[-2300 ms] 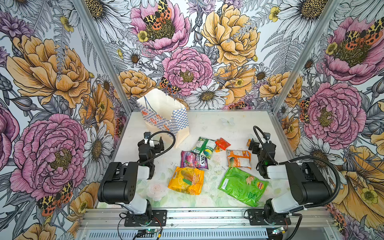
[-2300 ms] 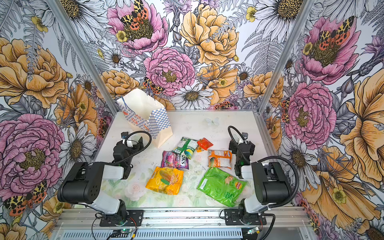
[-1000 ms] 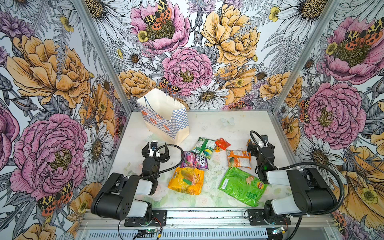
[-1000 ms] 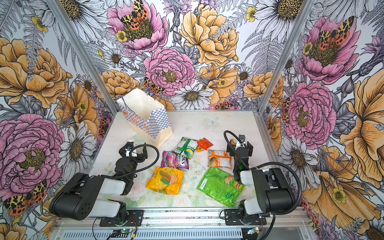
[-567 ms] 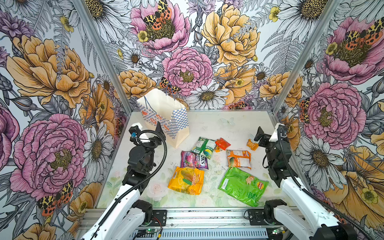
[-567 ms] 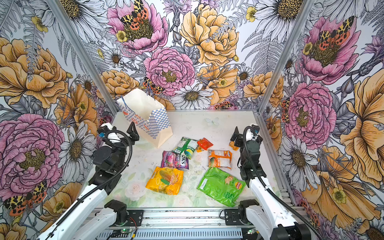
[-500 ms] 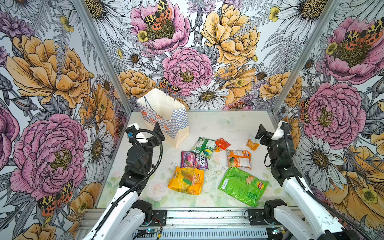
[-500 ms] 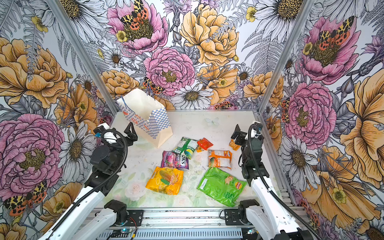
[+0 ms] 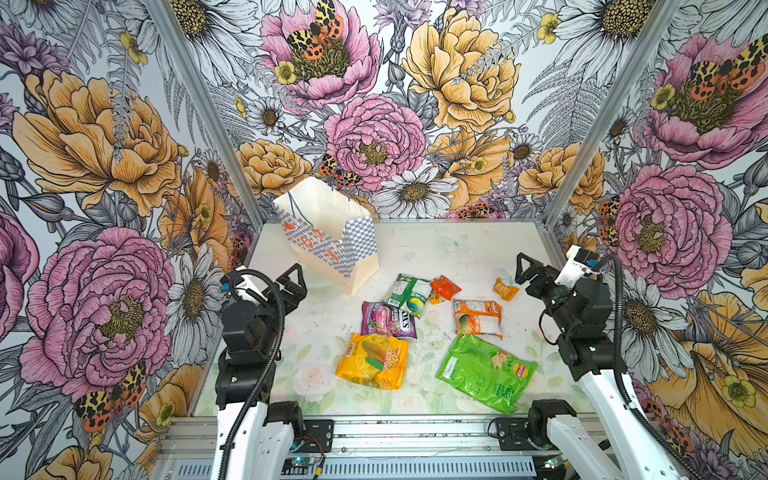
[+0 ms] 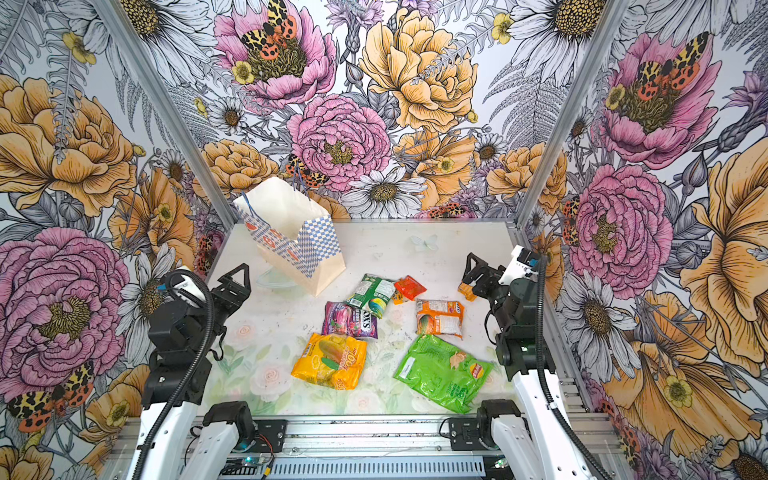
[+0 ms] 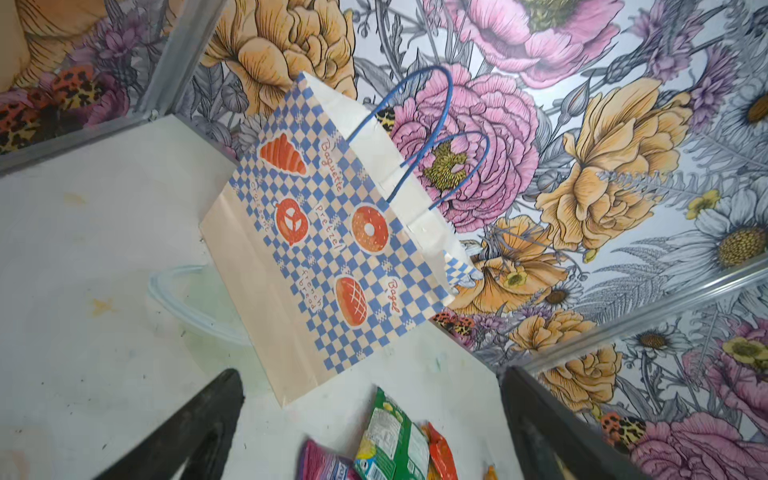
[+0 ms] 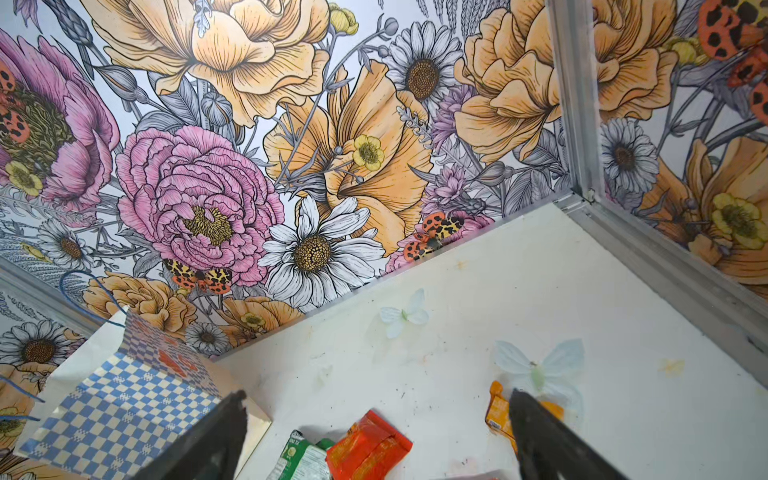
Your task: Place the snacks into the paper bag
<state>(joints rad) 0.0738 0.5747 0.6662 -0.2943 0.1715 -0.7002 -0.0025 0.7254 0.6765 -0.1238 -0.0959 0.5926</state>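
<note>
The paper bag (image 9: 328, 237) (image 10: 291, 237) stands open at the back left, leaning a little, with blue cord handles (image 11: 436, 137). The snacks lie loose on the table: a green-white pack (image 9: 407, 289), a red sachet (image 9: 444, 286) (image 12: 368, 451), a small orange sachet (image 9: 505, 289) (image 12: 496, 409), an orange-white pack (image 9: 478, 318), a purple pack (image 9: 386, 320), a yellow-orange bag (image 9: 372, 359) and a bright green bag (image 9: 484, 372). My left gripper (image 9: 291, 286) (image 11: 370, 374) hovers open beside the paper bag's front. My right gripper (image 9: 528, 270) (image 12: 378, 395) hovers open by the small orange sachet. Both hold nothing.
A clear plastic ring (image 11: 183, 299) lies on the table under the paper bag's near edge. Floral walls with aluminium corner posts (image 9: 582, 137) close in the left, back and right sides. Pale butterfly prints (image 12: 403, 318) mark the tabletop.
Both arms have unfolded from their low rest at the table's front and risen, carrying the grippers up and a little toward the front. Both grippers stayed open; the snacks and bag have not moved.
</note>
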